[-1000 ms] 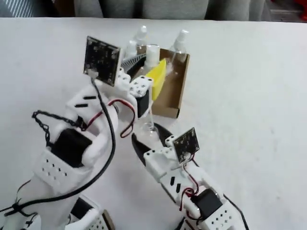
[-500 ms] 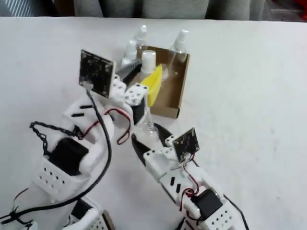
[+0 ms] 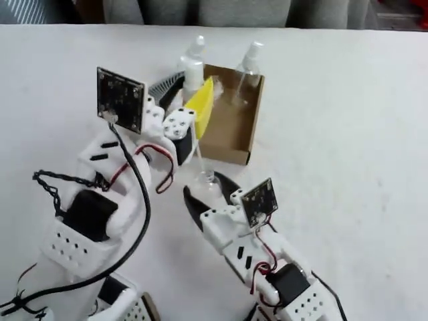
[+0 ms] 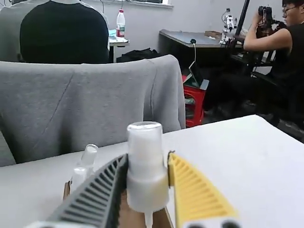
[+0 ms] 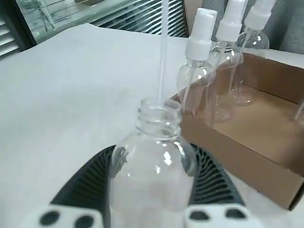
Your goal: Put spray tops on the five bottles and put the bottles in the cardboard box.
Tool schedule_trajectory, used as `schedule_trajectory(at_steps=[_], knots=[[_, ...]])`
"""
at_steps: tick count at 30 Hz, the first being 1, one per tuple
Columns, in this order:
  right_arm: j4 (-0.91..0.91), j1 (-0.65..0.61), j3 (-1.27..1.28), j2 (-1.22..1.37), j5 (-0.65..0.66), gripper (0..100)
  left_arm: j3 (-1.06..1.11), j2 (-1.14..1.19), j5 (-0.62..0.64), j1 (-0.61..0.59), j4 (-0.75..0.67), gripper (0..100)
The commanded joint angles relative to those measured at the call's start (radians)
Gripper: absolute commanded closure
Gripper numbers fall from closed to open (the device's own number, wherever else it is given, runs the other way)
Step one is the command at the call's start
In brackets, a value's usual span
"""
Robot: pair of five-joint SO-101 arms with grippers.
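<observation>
Tube (image 5: 162, 57) first: thin and straight, it hangs down from the spray top (image 4: 144, 142), right over the mouth of the bottle (image 5: 152, 161). The left gripper (image 3: 184, 95) has its fingers closed tight on the top, one on each side. The right gripper (image 3: 204, 184) has its fingers wrapped around the bottle and holds it upright, just beside the box (image 3: 231, 155). So the bottle sits straight below the left fingers. The tube's tip looks to be at the rim or just inside. I think the top must go straight down next. If it tilts, the tube could catch on the rim.
</observation>
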Motion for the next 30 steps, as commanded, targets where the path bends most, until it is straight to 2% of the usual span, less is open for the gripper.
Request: schedule_trajectory(at_steps=[1, 5, 11, 19, 26, 30], knots=[[0.004, -0.005, 0.009, -0.001, -0.006, 98.3, -0.008, -0.031, 0.038, -0.004, 0.032, 98], [0.004, -0.005, 0.009, 0.001, -0.006, 98.3, -0.008, -0.031, 0.077, 0.004, 0.068, 98], [0.004, -0.001, 0.009, -0.001, -0.006, 98.3, 0.061, -0.031, 0.068, 0.085, 0.164, 98], [0.004, 0.001, 0.009, 0.001, -0.006, 98.3, 0.238, -0.056, 0.066, 0.09, 0.161, 98], [0.004, 0.001, 0.009, 0.001, -0.006, 98.3, 0.396, -0.282, 0.066, 0.096, 0.158, 98], [0.004, 0.001, 0.009, 0.001, -0.006, 98.3, 0.551, -0.378, 0.066, 0.122, 0.058, 98]])
